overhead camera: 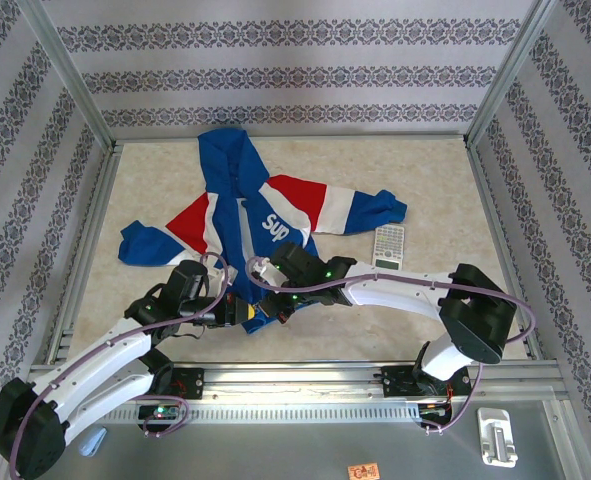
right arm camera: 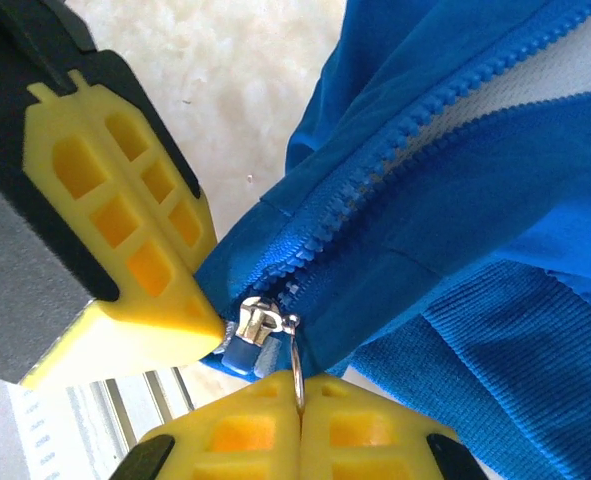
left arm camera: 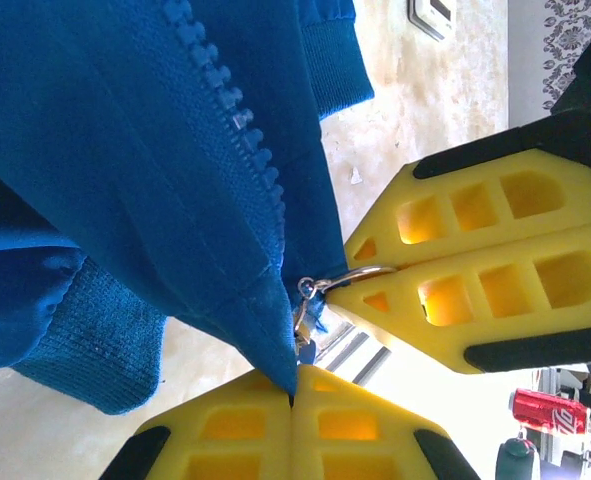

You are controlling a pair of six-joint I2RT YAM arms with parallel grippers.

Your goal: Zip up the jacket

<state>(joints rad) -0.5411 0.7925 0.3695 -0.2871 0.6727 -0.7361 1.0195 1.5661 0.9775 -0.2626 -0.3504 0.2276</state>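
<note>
The blue jacket (overhead camera: 255, 215) with red and white panels lies spread on the table, hood toward the back wall. Both grippers meet at its near hem. My left gripper (left arm camera: 295, 385) is shut on the bottom corner of the jacket (left arm camera: 265, 310) beside the zipper. My right gripper (right arm camera: 300, 385) is shut on the metal ring pull (right arm camera: 297, 358) of the silver slider (right arm camera: 258, 328), which sits at the bottom end of the zipper teeth (right arm camera: 405, 160). Above the slider the teeth are still apart. From the top, the left gripper (overhead camera: 237, 315) and right gripper (overhead camera: 275, 305) almost touch.
A white calculator (overhead camera: 388, 246) lies just right of the jacket, under its right sleeve. The metal frame rail (overhead camera: 305, 375) runs along the table's near edge. A white holder (overhead camera: 496, 437) sits off the table at the front right. A red can (left arm camera: 545, 410) stands beyond the edge.
</note>
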